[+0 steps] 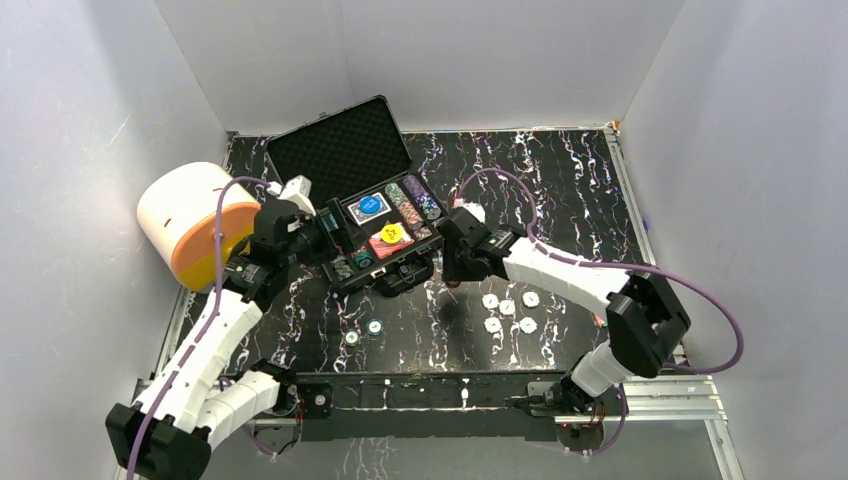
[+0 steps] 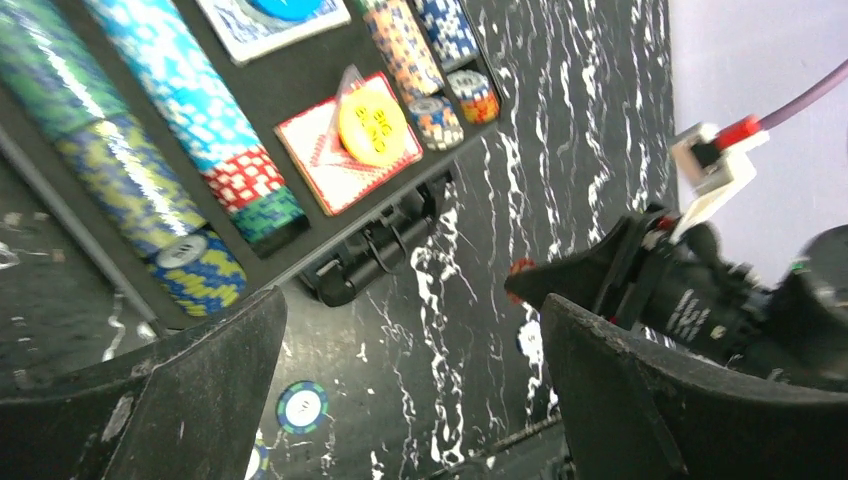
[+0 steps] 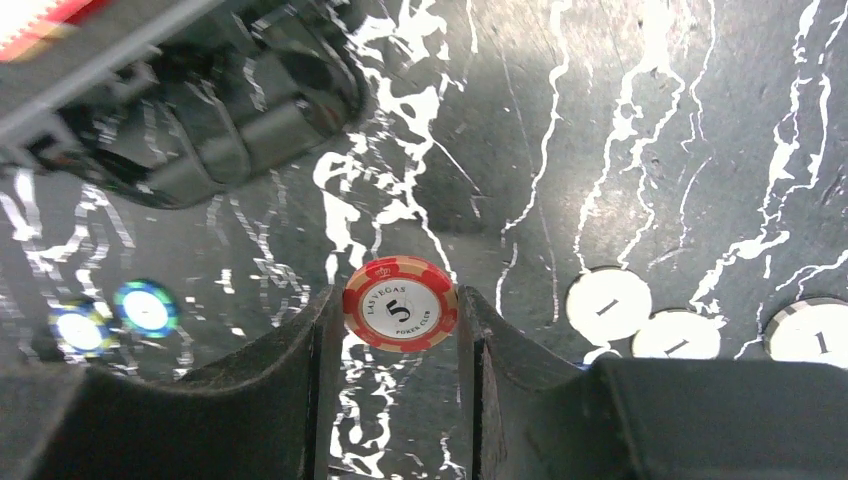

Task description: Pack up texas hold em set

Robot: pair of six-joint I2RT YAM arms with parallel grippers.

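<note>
The black foam-lined case (image 1: pixel 340 145) lies open at the table's back, holding rows of chips (image 2: pixel 210 130), a card deck (image 2: pixel 320 165) and the yellow button (image 1: pixel 392 233), which also shows in the left wrist view (image 2: pixel 372 125). My right gripper (image 3: pixel 400 320) is shut on a red "5" chip (image 3: pixel 400 302), held above the table just right of the case's front (image 1: pixel 452 262). My left gripper (image 2: pixel 410 400) is open and empty at the case's left front corner (image 1: pixel 325 232). Two blue-green chips (image 1: pixel 374 327) lie in front of the case. Several white chips (image 1: pixel 508 307) lie to the right.
A big white-and-orange cylinder (image 1: pixel 195 220) stands at the left behind my left arm. The case's handle and latches (image 2: pixel 375 250) stick out at its front edge. White walls close in the table on three sides.
</note>
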